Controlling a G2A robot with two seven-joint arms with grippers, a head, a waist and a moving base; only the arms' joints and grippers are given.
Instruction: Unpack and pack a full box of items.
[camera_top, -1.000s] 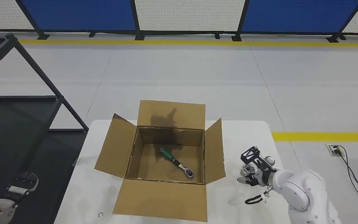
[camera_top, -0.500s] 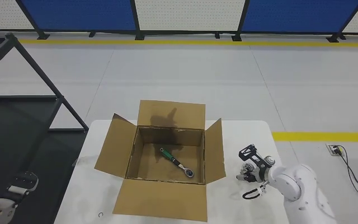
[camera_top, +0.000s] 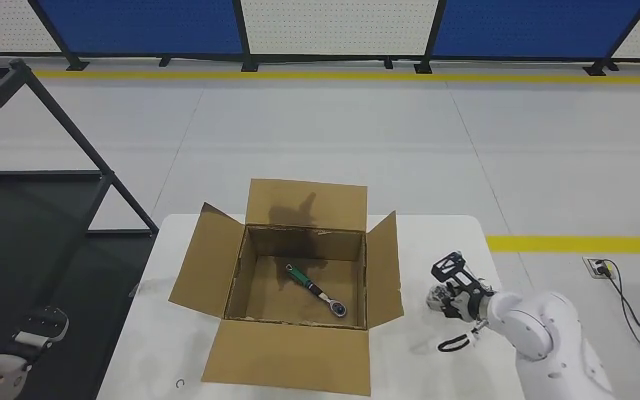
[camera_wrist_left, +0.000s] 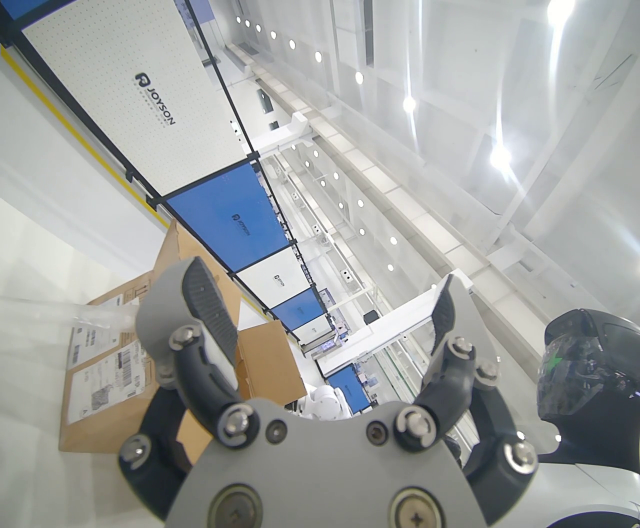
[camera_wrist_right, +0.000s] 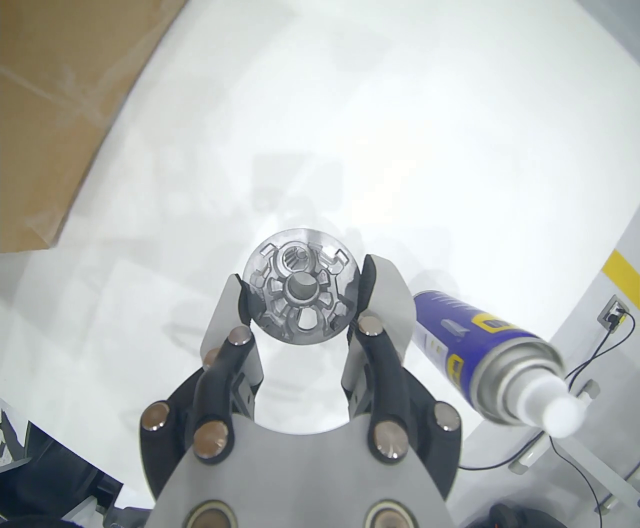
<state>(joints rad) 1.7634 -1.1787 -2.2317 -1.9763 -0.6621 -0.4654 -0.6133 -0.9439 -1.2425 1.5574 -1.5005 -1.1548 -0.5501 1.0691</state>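
Note:
An open cardboard box (camera_top: 300, 205) stands in the middle of the white table (camera_top: 430, 240). Inside it lies a ratchet wrench (camera_top: 316, 291) with a green handle. My right gripper (camera_top: 440, 297) is over the table just right of the box's right flap. In the right wrist view this gripper (camera_wrist_right: 304, 282) is shut on a round grey metal disc (camera_wrist_right: 301, 310) with cast ribs, held above the tabletop. A blue spray can (camera_wrist_right: 465, 345) with a white nozzle is close beside the fingers. My left gripper (camera_wrist_left: 322, 290) points up toward the ceiling, open with nothing in it.
The box's flaps (camera_top: 207, 262) are spread outward on all sides. A box wall with labels (camera_wrist_left: 110, 390) is beside the left gripper. A flap edge (camera_wrist_right: 45, 100) is near the right gripper. A dark rack (camera_top: 60, 200) stands left of the table.
The right gripper has drifted slightly toward the table's far side. The box and wrench have not moved.

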